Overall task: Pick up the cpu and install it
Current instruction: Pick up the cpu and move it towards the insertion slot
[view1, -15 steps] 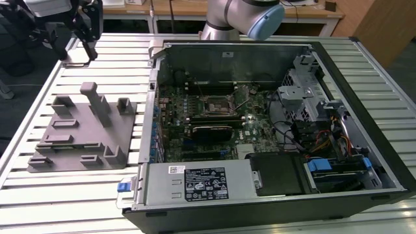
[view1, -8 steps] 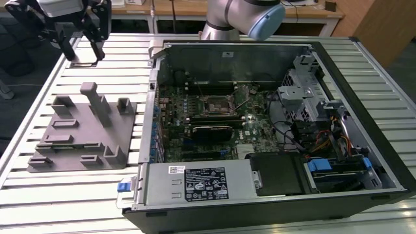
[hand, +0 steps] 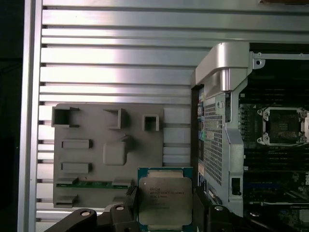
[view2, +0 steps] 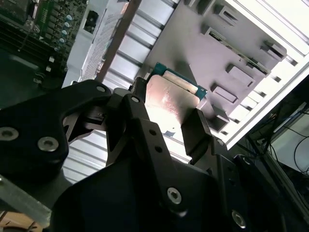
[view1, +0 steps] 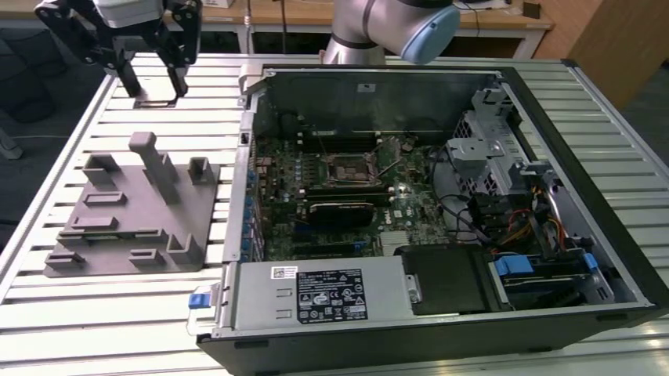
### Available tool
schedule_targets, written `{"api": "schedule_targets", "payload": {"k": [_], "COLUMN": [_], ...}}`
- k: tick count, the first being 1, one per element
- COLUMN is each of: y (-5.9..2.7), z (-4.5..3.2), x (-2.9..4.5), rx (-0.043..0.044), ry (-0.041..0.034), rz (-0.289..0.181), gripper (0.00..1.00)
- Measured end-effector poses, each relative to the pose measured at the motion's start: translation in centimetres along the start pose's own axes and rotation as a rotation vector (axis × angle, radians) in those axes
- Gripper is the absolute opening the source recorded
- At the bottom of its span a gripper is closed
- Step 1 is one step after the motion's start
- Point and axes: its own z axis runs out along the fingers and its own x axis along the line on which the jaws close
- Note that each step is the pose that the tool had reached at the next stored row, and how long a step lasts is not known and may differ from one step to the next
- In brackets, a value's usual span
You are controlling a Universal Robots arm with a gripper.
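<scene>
Calling the pick-up half done, the install half not begun. Clamped narrow with the gripper [view1: 155, 90] on the cpu [hand: 165, 200], one black finger [view2: 195, 128] against each of two opposite edges, with the silvery lid turned toward the first wrist view's camera and a green rim showing at the free edge. Held flat and, by the look of both wrist views, raised well clear of the slats of the table [view1: 63, 313]. Hanging near the table's far corner on the exterior view's left, past the far edge of the grey fixture [view1: 136, 211] and apart from it. Seeing nothing cpu-like in the fixture's pockets, just a green strip [hand: 91, 183] in one slot along an edge. Turning to the open computer case [view1: 439, 345]: lying on its side across the table's middle and toward the exterior view's right edge, with the motherboard [view1: 408, 204] exposed. Reading the socket [view1: 350, 168] near the board's middle as vacant, with a square metal frame and dark centre, just beside a black block [view1: 340, 211]. Well apart from the held cpu, with the case's wall between. Left, judging from this: the whole install — not yet over the case, not yet lined up on the socket, not yet seated.
</scene>
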Motion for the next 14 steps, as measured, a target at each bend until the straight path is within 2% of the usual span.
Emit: {"api": "schedule_targets", "payload": {"k": [7,14], "y": [-0.01,-0.01], "z": [0.01,0.02], "x": [-1.90,-3.41], "rx": [0.0000,-0.0001], "ry": [-0.0001,-0.0001], "rz": [0.000,0.000], "gripper": [0.54,0.54]}}
